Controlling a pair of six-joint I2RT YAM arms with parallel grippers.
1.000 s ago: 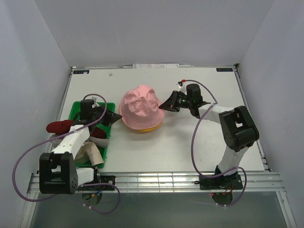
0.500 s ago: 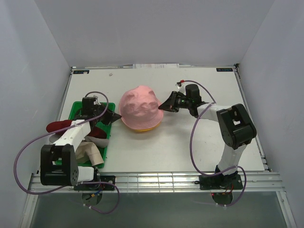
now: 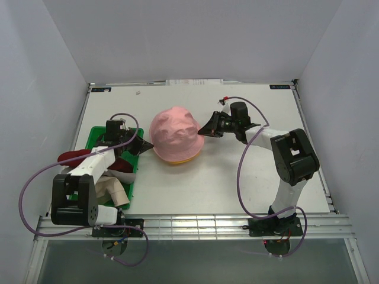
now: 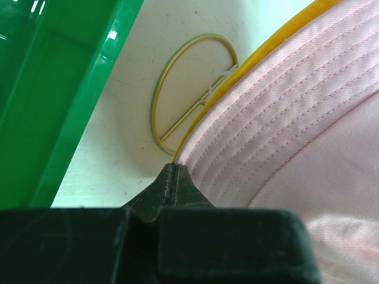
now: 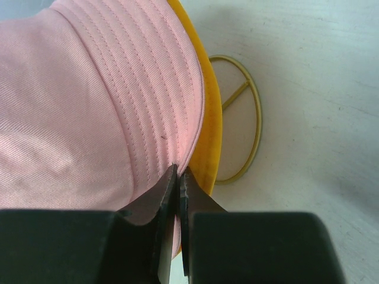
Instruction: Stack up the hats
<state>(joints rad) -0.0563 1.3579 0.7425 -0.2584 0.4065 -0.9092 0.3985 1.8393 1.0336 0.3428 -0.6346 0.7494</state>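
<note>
A pale pink hat (image 3: 173, 131) sits domed over a yellow-orange hat (image 3: 179, 160), whose brim shows along the near edge. My left gripper (image 3: 147, 145) is shut on the pink brim's left edge (image 4: 249, 112); its closed tip (image 4: 172, 168) meets the fabric there. On the opposite side my right gripper (image 3: 205, 131) is shut, with the pink brim (image 5: 160, 106) pinched in its tip (image 5: 178, 172) and the yellow-orange brim (image 5: 211, 130) just beyond. A dark red hat (image 3: 73, 158) and a beige hat (image 3: 113, 189) lie in the green tray.
The green tray (image 3: 95, 131) (image 4: 53, 100) stands at the left, under the left arm. A gold wire frame (image 4: 188, 89) (image 5: 251, 112) pokes out from under the two stacked hats on both sides. White walls close in the table's sides and back.
The pink hat's crown is still dented and creased. Both grippers have shifted slightly, still shut at the brim.
</note>
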